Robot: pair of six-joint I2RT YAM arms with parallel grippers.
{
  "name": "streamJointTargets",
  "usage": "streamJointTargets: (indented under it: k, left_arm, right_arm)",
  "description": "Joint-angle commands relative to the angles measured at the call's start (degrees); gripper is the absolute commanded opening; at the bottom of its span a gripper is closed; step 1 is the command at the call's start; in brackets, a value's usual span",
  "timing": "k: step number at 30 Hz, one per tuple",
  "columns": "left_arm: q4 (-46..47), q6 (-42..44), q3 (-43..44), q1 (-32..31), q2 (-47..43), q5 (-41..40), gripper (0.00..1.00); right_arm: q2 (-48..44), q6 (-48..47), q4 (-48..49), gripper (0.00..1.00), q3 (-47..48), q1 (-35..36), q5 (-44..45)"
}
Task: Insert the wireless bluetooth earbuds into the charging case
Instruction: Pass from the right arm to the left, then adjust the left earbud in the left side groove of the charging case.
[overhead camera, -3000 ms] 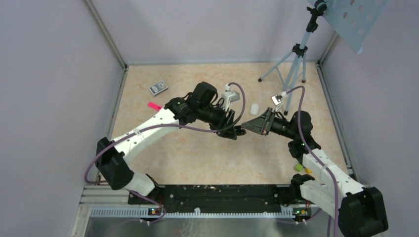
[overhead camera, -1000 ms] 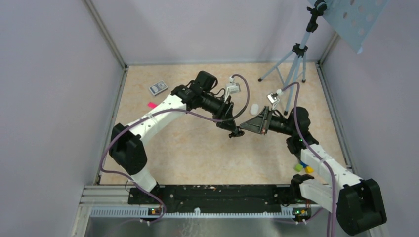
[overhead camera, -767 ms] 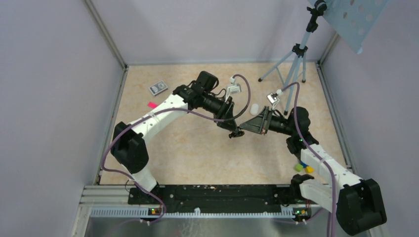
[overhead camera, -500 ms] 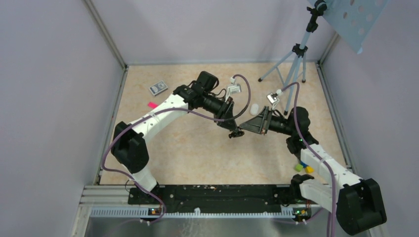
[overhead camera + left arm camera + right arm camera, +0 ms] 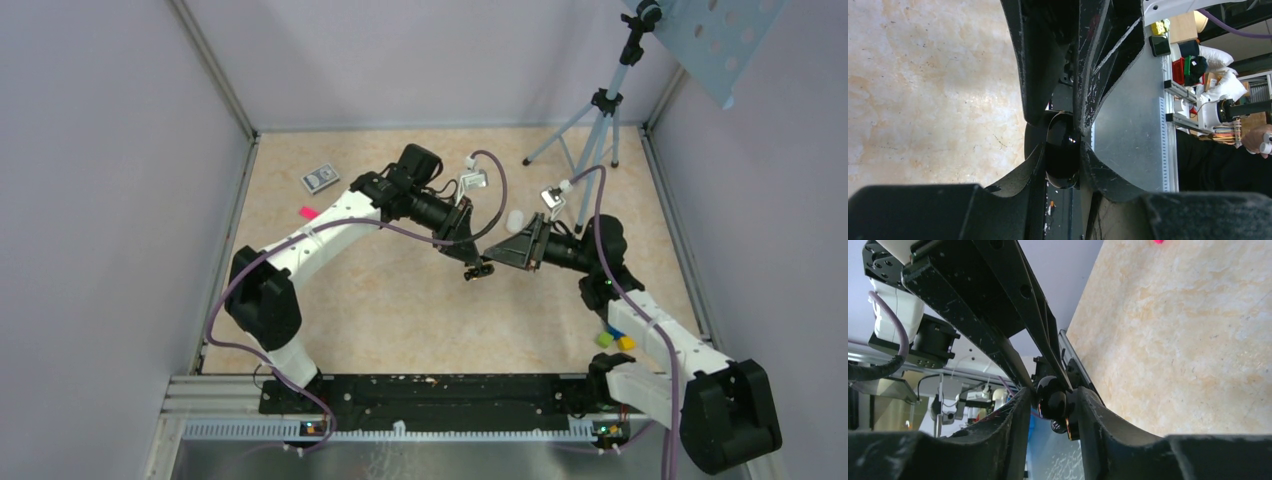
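The charging case (image 5: 482, 268), a small glossy black pebble, hangs in mid-air above the table's middle, where both grippers meet tip to tip. My left gripper (image 5: 477, 265) comes from the upper left. In the left wrist view its fingers press both sides of the case (image 5: 1063, 160), so the left gripper (image 5: 1063, 150) is shut on it. My right gripper (image 5: 493, 262) comes from the right. In the right wrist view the case (image 5: 1050, 396) sits between the spread fingers of the right gripper (image 5: 1054, 401), with slack on one side. The earbuds are out of view.
A white pill-shaped object (image 5: 515, 221) lies just behind the grippers. A small grey box (image 5: 320, 178) and a pink scrap (image 5: 311, 212) lie at the back left. A tripod (image 5: 590, 130) stands at the back right. Green and yellow blocks (image 5: 612, 340) sit by the right arm.
My left jaws have closed in onto the case. My right jaws have widened a little around it. Both arms have stayed almost still over the last second.
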Motion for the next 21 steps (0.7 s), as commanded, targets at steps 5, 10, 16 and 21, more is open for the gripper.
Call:
streamJointTargets:
  k: [5,10,16,21]
  left_arm:
    - [1.9,0.2,0.9,0.7,-0.8,-0.1,0.00]
    - [3.5,-4.5,0.0,2.6,-0.7,-0.7,0.00]
    - [11.2,-16.2,-3.2,3.9,-1.0,-4.6,0.00]
    - [27.2,-36.4,-14.5,3.8,-4.9,-11.4,0.00]
  right_arm:
    - [-1.6,-7.8,-13.0,0.53,8.2,-0.4,7.3]
    - [-3.7,-13.3,-23.7,0.61,13.4,-0.4,16.6]
    - [-9.0,-24.4,-43.8,0.64,22.0,-0.4,30.5]
    - [-11.6,-27.6,-47.8,0.60,23.9,4.2,36.5]
